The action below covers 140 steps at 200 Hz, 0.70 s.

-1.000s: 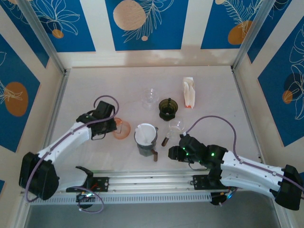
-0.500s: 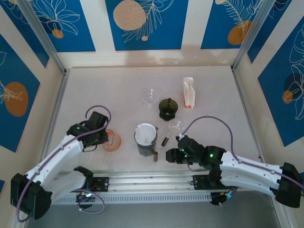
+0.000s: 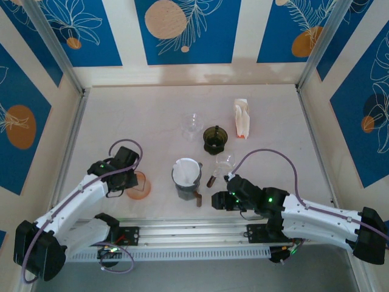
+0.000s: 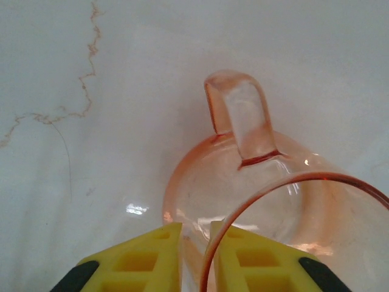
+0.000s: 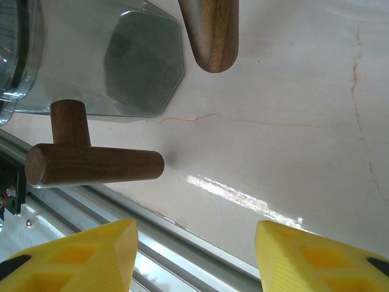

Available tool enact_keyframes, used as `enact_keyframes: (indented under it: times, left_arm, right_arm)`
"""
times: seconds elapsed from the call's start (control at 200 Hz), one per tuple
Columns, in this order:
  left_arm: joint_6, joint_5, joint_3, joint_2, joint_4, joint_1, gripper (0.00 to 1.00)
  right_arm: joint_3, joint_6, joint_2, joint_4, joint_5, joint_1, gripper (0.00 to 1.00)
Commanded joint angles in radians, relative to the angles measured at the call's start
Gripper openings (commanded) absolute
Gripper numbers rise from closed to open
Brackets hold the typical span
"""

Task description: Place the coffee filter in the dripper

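A white coffee filter (image 3: 188, 170) sits inside the grey glass dripper (image 3: 180, 186) at the table's middle. In the right wrist view the dripper (image 5: 121, 61) shows its six-sided base and a wooden T-shaped handle (image 5: 91, 163). My right gripper (image 3: 217, 199) (image 5: 197, 240) stands open just right of that handle, low over the front edge, with nothing between its fingers. My left gripper (image 3: 130, 180) (image 4: 196, 243) is shut on an orange glass cup (image 3: 140, 186) (image 4: 267, 194) to the dripper's left, one yellow finger on each side of the cup's wall.
Behind the dripper stand a clear cup (image 3: 192, 123), a dark green vessel (image 3: 214, 139) and a small clear cup (image 3: 225, 162). A wooden-handled tool (image 3: 211, 179) (image 5: 209, 33) lies beside the dripper. A white packet (image 3: 242, 117) lies at back right. A metal rail (image 3: 194, 231) runs along the front edge.
My left arm has drawn the orange cup toward the near left, away from the dripper. The right gripper has crept slightly left toward the wooden handle.
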<state>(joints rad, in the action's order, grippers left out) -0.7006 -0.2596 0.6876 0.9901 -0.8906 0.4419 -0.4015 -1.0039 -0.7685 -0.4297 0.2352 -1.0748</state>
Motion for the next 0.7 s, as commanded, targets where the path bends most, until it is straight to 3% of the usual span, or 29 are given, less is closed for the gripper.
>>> enact_keyframes:
  times: [0.0, 0.23, 0.45, 0.695]
  left_arm:
    - [-0.013, -0.015, -0.002, 0.000, 0.007, -0.011, 0.22]
    - [-0.024, -0.001, 0.001, -0.003, 0.011, -0.012, 0.28]
    - [-0.031, 0.010, 0.035, -0.060, -0.006, -0.012, 0.60]
    - [-0.045, 0.050, 0.081, -0.134, -0.010, -0.013, 0.84]
  right_arm:
    - [0.006, 0.010, 0.018, 0.006, 0.014, -0.010, 0.55]
    - [0.018, 0.057, -0.001, 0.087, -0.006, -0.037, 0.57]
    - [0.042, 0.140, -0.016, 0.203, 0.023, -0.115, 0.63]
    - [0.069, 0.214, -0.110, 0.332, 0.068, -0.159, 0.61]
